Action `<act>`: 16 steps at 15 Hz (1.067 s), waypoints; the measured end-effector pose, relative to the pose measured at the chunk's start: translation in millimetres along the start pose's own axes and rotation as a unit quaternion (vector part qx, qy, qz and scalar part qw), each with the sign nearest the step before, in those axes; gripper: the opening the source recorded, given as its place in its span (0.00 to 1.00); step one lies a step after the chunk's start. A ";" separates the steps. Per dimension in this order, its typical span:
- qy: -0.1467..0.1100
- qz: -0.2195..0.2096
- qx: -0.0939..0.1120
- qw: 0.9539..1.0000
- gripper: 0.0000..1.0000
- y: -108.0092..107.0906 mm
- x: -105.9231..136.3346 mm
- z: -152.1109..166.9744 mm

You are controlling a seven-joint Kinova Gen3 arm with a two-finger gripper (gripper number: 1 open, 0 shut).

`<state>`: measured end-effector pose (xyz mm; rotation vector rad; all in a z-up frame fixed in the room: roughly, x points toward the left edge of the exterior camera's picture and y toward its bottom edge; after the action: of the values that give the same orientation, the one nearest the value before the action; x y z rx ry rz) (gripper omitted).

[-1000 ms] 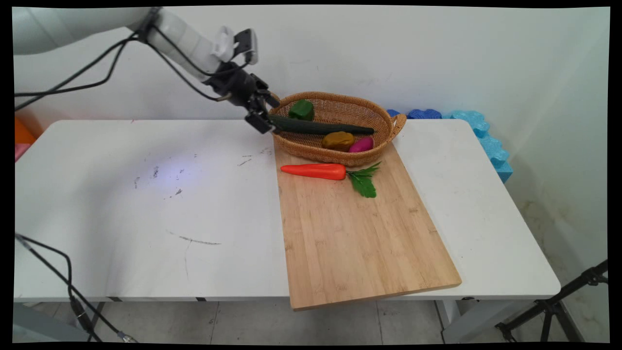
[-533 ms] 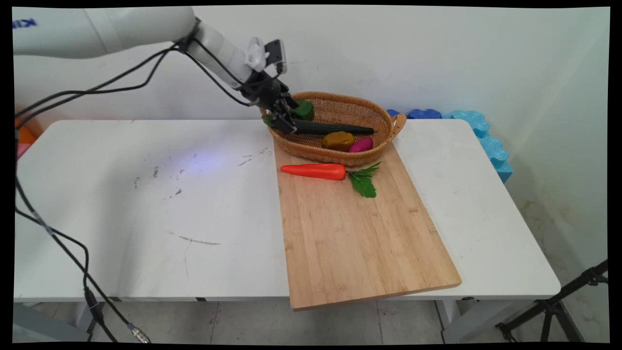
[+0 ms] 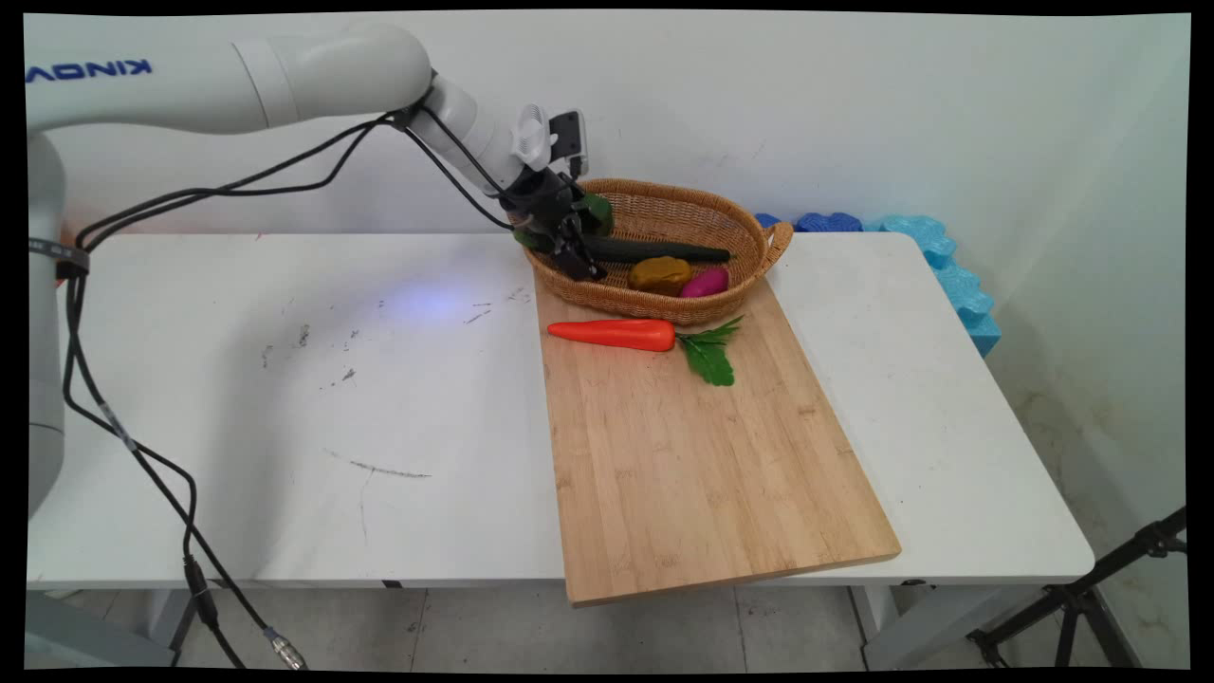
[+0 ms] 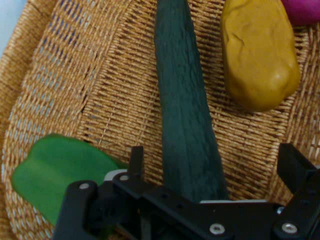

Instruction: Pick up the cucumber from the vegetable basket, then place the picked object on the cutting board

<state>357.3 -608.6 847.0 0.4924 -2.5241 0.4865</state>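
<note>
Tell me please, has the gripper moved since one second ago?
Yes. The gripper has moved right and slightly down, from outside the basket's left rim to over its inside, at the cucumber's near end.

Hand (image 3: 577,254) hides cucumber's (image 3: 664,252) near end.

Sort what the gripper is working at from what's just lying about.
At the gripper: gripper, open, straddling the cucumber; basket holding it.
Lying about: green pepper, potato, purple vegetable in the basket; carrot on the cutting board.
</note>
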 end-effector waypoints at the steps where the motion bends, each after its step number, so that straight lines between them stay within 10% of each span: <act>1: -0.001 0.004 0.001 1.000 1.00 0.1 0.3 3.4; 2: -0.002 0.008 0.001 1.000 1.00 0.3 0.8 7.2; 3: -0.003 0.013 0.001 1.000 0.00 0.7 1.3 10.6; 16: -0.003 0.051 0.024 0.998 0.00 3.4 11.7 0.7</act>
<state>346.2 -608.9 852.0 0.3843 -2.5582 0.5867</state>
